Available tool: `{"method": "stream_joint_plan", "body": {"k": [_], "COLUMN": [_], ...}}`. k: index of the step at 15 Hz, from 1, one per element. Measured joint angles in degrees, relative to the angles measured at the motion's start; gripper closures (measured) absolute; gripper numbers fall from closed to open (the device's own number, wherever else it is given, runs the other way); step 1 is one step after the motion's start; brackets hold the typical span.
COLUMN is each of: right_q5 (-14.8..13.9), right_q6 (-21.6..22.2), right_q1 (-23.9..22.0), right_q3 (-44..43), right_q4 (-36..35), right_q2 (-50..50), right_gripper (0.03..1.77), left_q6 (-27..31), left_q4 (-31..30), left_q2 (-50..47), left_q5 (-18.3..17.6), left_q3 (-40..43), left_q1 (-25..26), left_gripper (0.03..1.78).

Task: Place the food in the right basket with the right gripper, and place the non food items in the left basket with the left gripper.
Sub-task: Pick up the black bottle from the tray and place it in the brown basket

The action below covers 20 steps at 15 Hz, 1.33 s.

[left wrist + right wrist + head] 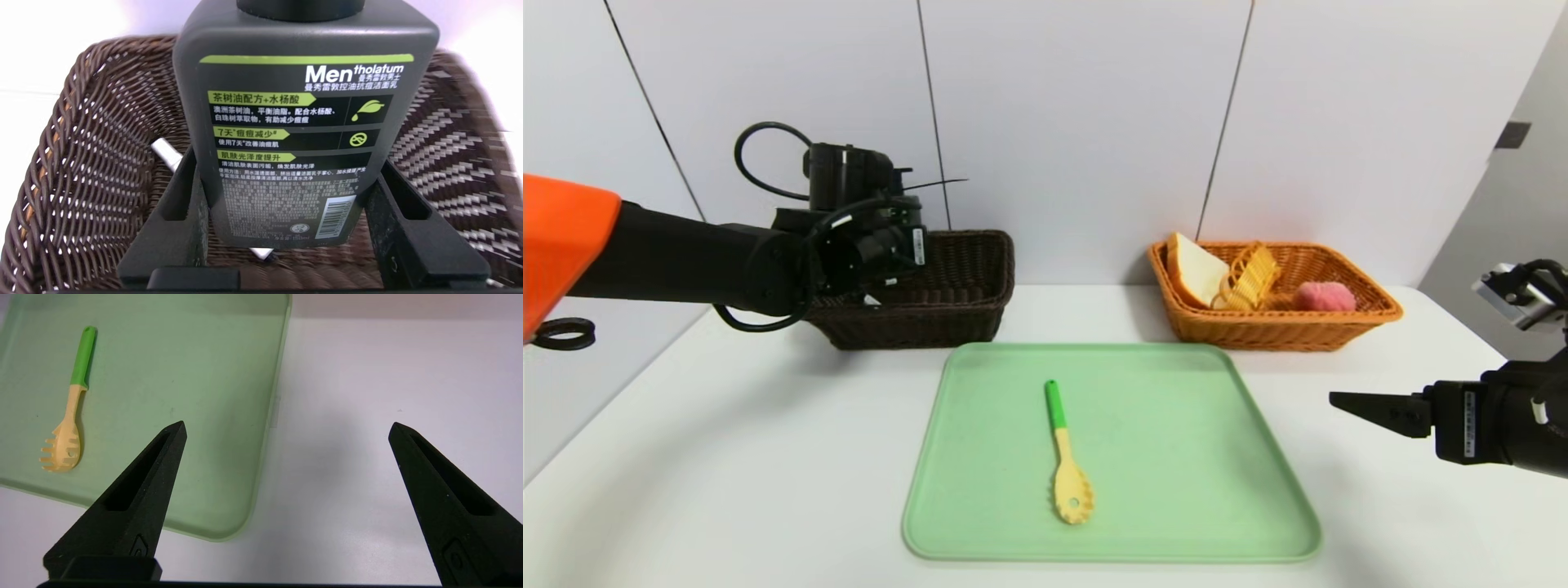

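Working from your left: the left gripper (874,245) hangs over the dark brown left basket (964,314) at the rear left of the table, and the left wrist view shows its fingers (179,212) set either side of a dark grey face-wash bottle (294,134), which stands between them with its cap end at the top of the view and the wicker floor below; the pads look close against the bottle's sides, so you should treat the bottle as grasped, though a slackened grip cannot be ruled out from this angle. A small white object (167,153) lies in the basket behind the bottle; what it is cannot be told. At centre, the green tray (1241,457) carries one item, a pasta spoon (1066,457), with its long axis running roughly front to back, green handle toward the baskets and toothed yellow head toward you. The spoon is not food, so it belongs to the left arm, which must come forward and rightward from the basket to reach it. At rear right, the orange right basket (1372,314) already holds a bread slice (1194,271), a yellow ridged item (1250,278) and a pink item (1325,296). Farthest right, the right gripper (286,428) hovers low above the bare table just beside the tray's right edge, its jaws spread wide and holding nothing; it sits nearer the spoon, yet no food remains for it.
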Motion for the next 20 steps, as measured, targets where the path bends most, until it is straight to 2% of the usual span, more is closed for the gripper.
{"method": "stream_joint_plan", "body": {"k": [9,16,20], "right_q5": [-0.11,-0.2,-0.17], "right_q6": [0.0,0.0,0.01], "right_q1": [0.0,-0.09,-0.09], "right_q3": [-0.23,-0.23,-0.3], "right_q4": [-0.05,-0.05,-0.05], "right_q2": [0.26,0.24,0.24], "right_gripper": [0.09,0.09,0.09], "left_q6": [-0.24,-0.77,-0.69], "left_q4": [-1.61,-3.43,-3.17], "left_q2": [5.38,9.08,9.65], "left_q5": [-1.44,-1.0,-1.02], "left_q3": [-0.35,-1.35,-2.6], "left_q1": [4.0,5.23,5.68], "left_gripper": [0.76,0.76,0.5]}}
